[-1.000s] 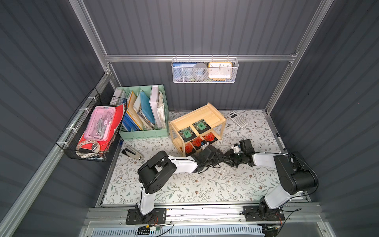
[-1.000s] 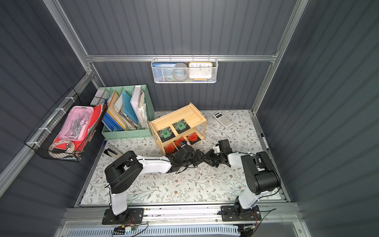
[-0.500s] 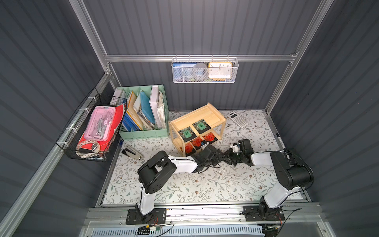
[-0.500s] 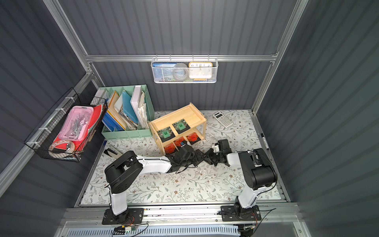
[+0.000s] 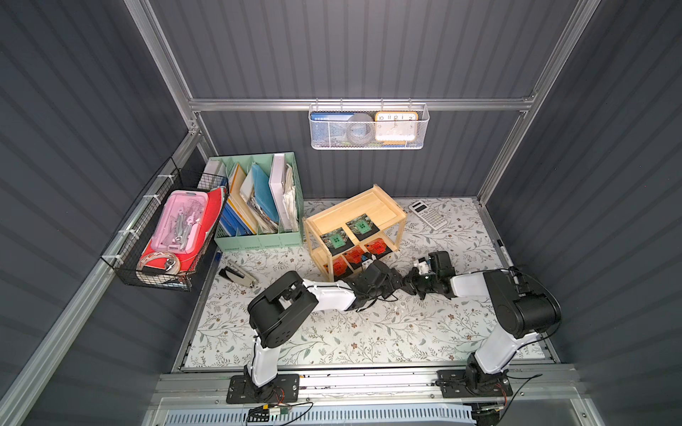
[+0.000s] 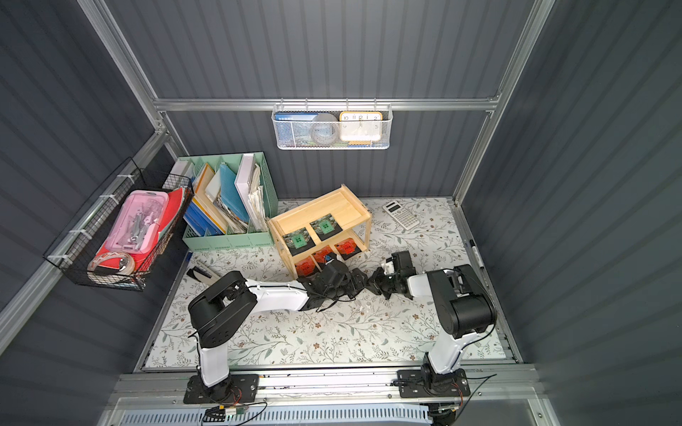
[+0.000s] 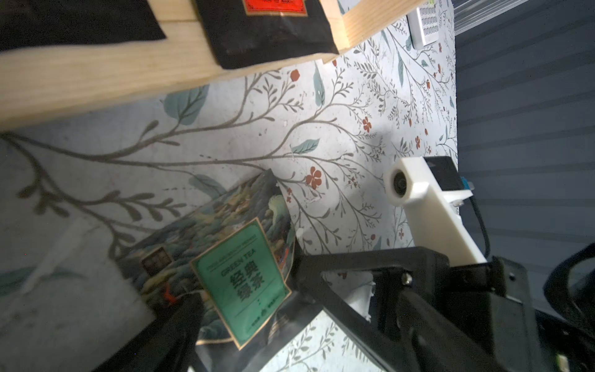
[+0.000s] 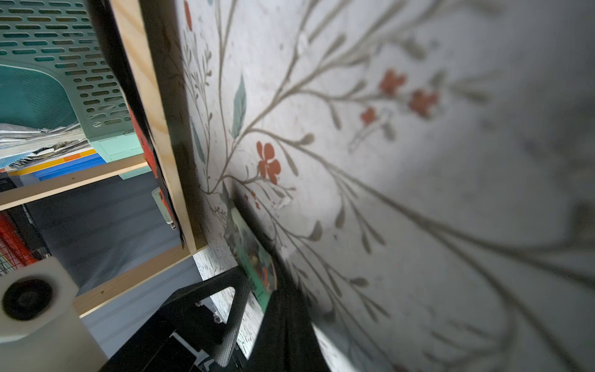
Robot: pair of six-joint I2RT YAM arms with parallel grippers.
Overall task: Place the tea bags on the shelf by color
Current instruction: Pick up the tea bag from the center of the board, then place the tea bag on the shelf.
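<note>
The light wooden shelf (image 5: 383,206) (image 6: 348,201) stands at the back middle. Two green-labelled tea bags (image 5: 335,239) (image 5: 361,225) lie on its top tier. Three orange-labelled ones (image 5: 355,254) lie on the lower tier. Both arms meet low on the mat in front of it. Another green tea bag (image 7: 238,277) (image 8: 254,264) is tilted up off the mat and hidden in both top views. My right gripper (image 8: 280,299) (image 5: 409,284) is shut on one edge of it. My left gripper (image 7: 251,341) (image 5: 395,282) is open, its fingers apart beside the bag's lower corner.
A mint-green file organizer (image 5: 258,239) stands left of the shelf, with a stapler (image 5: 236,274) in front of it. A calculator (image 5: 428,215) lies at the back right and a pen (image 5: 502,250) along the right edge. A black wire basket (image 5: 166,239) hangs on the left wall.
My right gripper has closed onto the green tea bag. The right arm has edged a little toward the left gripper. The left arm has stayed put.
</note>
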